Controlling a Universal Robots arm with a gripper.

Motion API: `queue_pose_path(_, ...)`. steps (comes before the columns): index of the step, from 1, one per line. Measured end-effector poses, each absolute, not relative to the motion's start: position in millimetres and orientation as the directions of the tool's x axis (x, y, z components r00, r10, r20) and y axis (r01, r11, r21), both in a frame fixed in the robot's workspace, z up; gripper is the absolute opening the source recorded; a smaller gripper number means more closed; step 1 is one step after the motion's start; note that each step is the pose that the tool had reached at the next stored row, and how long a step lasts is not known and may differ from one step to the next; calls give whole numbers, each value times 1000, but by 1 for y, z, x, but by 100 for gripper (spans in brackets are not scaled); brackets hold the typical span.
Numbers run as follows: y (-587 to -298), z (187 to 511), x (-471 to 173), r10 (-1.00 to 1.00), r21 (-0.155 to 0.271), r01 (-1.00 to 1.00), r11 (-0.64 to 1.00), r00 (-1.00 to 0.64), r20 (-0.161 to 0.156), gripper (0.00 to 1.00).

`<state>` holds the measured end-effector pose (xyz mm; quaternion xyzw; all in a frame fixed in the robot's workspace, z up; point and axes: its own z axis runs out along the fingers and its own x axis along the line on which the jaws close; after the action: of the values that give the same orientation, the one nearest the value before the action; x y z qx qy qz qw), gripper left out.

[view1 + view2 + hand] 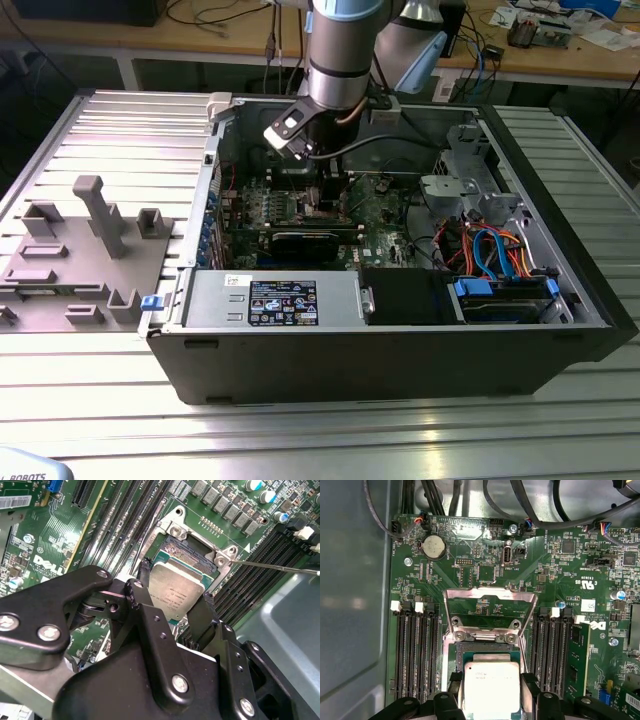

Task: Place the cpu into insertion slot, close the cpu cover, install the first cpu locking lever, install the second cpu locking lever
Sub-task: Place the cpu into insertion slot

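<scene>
Reaching down into the open computer case [400,360] on the slatted table [300,430], the arm [340,55] hangs over the motherboard [385,215] in the exterior view, with a grey fixture [95,215] off to the exterior view's left. In the second wrist view the gripper [175,592] has its black fingers [204,612] pinched on opposite edges of the cpu [180,587], which sits right over the socket [187,555], though I can't tell if it's fully seated. In the first wrist view the cpu cover [490,596] is flipped up and open, standing between the memory slots [417,650].
</scene>
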<state>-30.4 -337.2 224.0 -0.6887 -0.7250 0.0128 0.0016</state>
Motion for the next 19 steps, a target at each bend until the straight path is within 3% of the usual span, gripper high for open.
queue_pose_path(19, -337, 218, -30, 999, -21, 998, 51, -51, -15, 55)
